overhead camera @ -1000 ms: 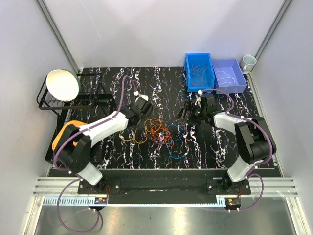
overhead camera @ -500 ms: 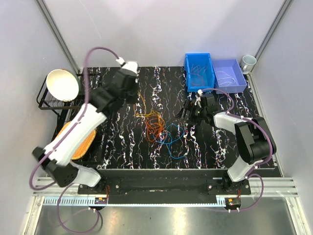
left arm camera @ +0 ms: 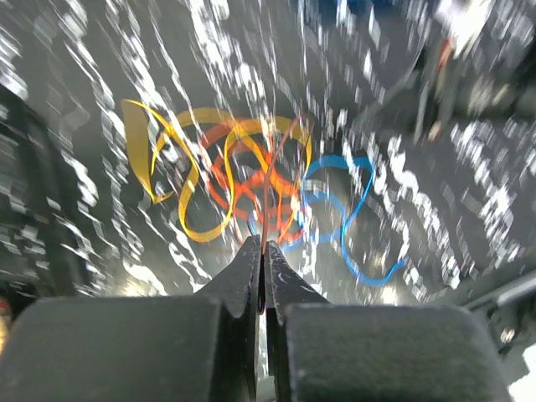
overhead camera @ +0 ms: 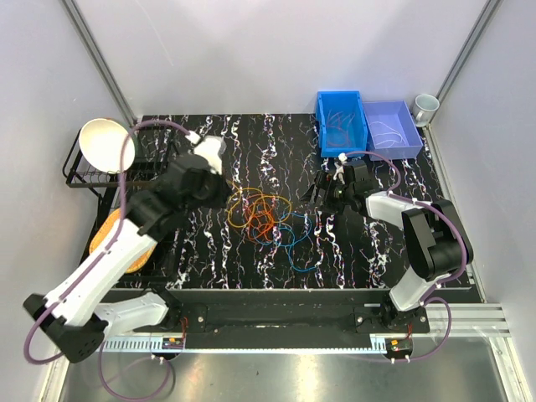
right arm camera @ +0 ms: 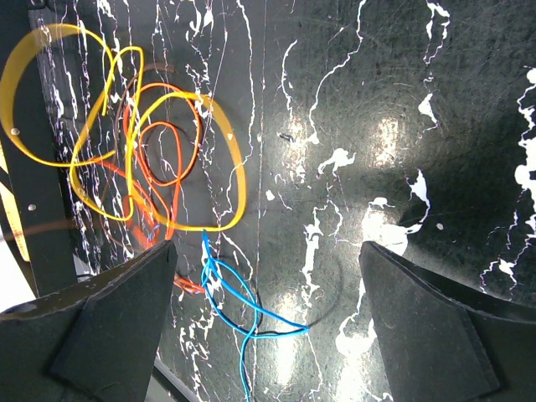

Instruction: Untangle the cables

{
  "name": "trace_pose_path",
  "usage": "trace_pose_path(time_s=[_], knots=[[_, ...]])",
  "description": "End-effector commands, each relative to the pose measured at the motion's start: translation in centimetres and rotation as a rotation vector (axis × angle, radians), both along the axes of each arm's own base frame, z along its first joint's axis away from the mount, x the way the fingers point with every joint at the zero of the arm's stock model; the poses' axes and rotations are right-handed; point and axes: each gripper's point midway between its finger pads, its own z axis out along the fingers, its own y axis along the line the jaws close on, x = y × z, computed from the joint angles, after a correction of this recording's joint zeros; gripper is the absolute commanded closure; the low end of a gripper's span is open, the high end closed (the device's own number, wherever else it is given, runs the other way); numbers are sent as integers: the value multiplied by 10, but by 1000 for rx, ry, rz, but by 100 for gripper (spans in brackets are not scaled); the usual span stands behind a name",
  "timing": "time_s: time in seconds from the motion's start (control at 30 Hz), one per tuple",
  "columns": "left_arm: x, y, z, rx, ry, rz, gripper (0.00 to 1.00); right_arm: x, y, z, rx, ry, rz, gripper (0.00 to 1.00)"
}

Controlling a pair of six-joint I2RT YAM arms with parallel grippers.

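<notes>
The cables (overhead camera: 266,214) lie as a tangle of yellow, orange, red and blue loops in the middle of the black marbled table. My left gripper (overhead camera: 224,191) hovers at the tangle's left edge. Seen from the left wrist, it (left arm camera: 262,243) is shut on a thin reddish wire (left arm camera: 266,209) that runs up from its tips into the orange loops (left arm camera: 243,180). My right gripper (overhead camera: 316,193) sits low just right of the tangle. From the right wrist it (right arm camera: 266,244) stands wide open and empty above a blue cable (right arm camera: 239,293), with yellow loops (right arm camera: 226,167) beyond.
Two blue bins (overhead camera: 341,121) (overhead camera: 391,126) stand at the back right, a white cup (overhead camera: 425,105) beside them. A white bowl (overhead camera: 106,144) rests on a black wire rack at the back left. An orange woven tray (overhead camera: 117,239) lies under the left arm.
The left arm rose and pulled a wire towards the back left, and is now high above the tangle, which has spread out. The right arm has stayed still, open.
</notes>
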Motion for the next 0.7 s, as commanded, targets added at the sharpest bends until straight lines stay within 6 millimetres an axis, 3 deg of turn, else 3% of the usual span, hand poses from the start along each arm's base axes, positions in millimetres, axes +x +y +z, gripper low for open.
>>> trace_pose_path(time_s=[0.0, 0.27, 0.43, 0.53, 0.67], knots=[[2, -23, -5, -99, 5, -55, 100, 8, 8, 21, 26, -83, 31, 4], [8, -24, 13, -88, -23, -54, 100, -21, 29, 67, 170, -267, 178, 3], [9, -23, 15, -87, -24, -47, 100, -37, 55, 80, 137, -365, 262, 3], [10, -23, 16, -87, -28, -46, 100, -33, 70, 88, 100, -426, 296, 3], [11, -22, 17, -84, -33, -42, 100, -16, 80, 85, 82, -430, 304, 9]])
